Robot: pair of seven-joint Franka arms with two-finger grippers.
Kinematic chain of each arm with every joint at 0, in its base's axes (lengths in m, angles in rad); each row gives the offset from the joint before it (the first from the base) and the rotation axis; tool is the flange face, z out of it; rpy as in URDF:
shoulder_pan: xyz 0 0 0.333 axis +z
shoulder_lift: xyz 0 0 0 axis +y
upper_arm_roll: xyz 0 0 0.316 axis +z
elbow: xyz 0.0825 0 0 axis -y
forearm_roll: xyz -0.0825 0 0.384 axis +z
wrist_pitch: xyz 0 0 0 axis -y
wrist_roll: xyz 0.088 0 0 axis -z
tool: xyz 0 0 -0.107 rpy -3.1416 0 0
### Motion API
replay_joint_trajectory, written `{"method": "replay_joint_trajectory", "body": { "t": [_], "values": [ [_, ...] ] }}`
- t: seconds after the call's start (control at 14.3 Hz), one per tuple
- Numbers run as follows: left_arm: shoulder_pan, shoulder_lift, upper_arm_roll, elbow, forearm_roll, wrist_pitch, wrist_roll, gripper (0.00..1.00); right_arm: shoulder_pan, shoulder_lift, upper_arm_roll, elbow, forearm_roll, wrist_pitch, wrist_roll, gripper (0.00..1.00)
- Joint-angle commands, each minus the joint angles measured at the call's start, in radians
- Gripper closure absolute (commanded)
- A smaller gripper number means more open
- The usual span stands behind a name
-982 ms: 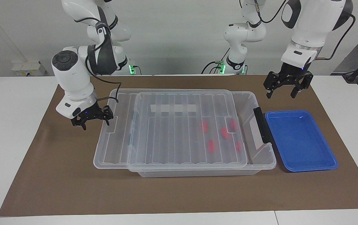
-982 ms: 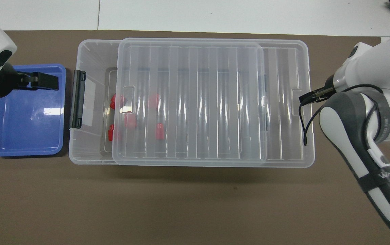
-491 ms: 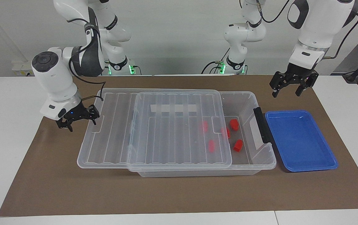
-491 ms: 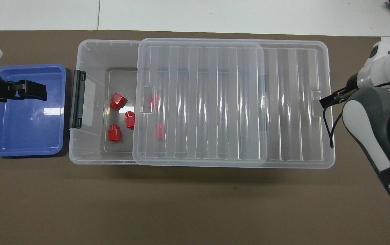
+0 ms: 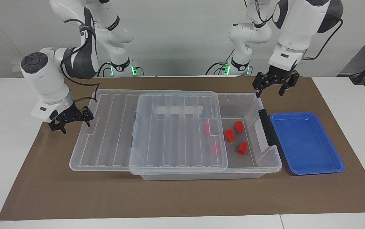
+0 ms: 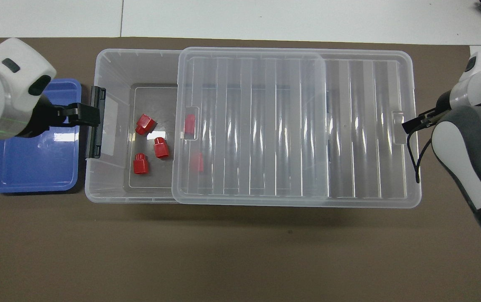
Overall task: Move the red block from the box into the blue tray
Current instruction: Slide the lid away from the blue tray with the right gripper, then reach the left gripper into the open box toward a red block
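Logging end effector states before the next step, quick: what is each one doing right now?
Left end effector: open, holding nothing, above the box.
Right end effector: open at the lid.

I see the box [image 5: 252, 163], a large clear bin, lying lengthwise mid-desk on the brown mat. Its ribbed clear lid [image 5: 147, 130] sits slid toward the right arm's end, leaving the end by the black latch [image 5: 266, 127] uncovered. Three red blocks [image 5: 229, 135] lie loose on the uncovered floor; two more show blurred under the lid. The blue tray [image 5: 306, 143], shallow with a raised rim, lies flat just beside the latch end, toward the left arm's desk edge.
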Motion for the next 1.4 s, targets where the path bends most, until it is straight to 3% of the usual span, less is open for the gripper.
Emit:
{"method": "replay_joint_trajectory", "body": {
  "t": [0.0, 0.35, 0.63, 0.98, 1.33],
  "values": [
    [-0.061, 0.095, 0.018, -0.009, 0.008, 0.093, -0.053, 0.0, -0.032, -0.011, 0.01, -0.013, -0.009, -0.002, -0.055, 0.0],
    [-0.074, 0.16, 0.016, -0.137, 0.025, 0.337, -0.135, 0.0, -0.049, -0.009, 0.01, -0.013, -0.009, 0.004, -0.08, 0.0],
    [-0.111, 0.242, 0.018, -0.14, 0.095, 0.388, -0.242, 0.0, -0.046, -0.014, 0.011, -0.011, 0.006, -0.005, -0.066, 0.0],
    [-0.092, 0.203, 0.018, -0.344, 0.097, 0.538, -0.275, 0.0, -0.026, -0.078, 0.013, -0.016, 0.009, -0.074, 0.027, 0.0],
    [-0.109, 0.183, 0.015, -0.412, 0.097, 0.568, -0.35, 0.0, -0.006, -0.161, 0.017, -0.019, 0.069, -0.154, 0.179, 0.0]
  ]
}}
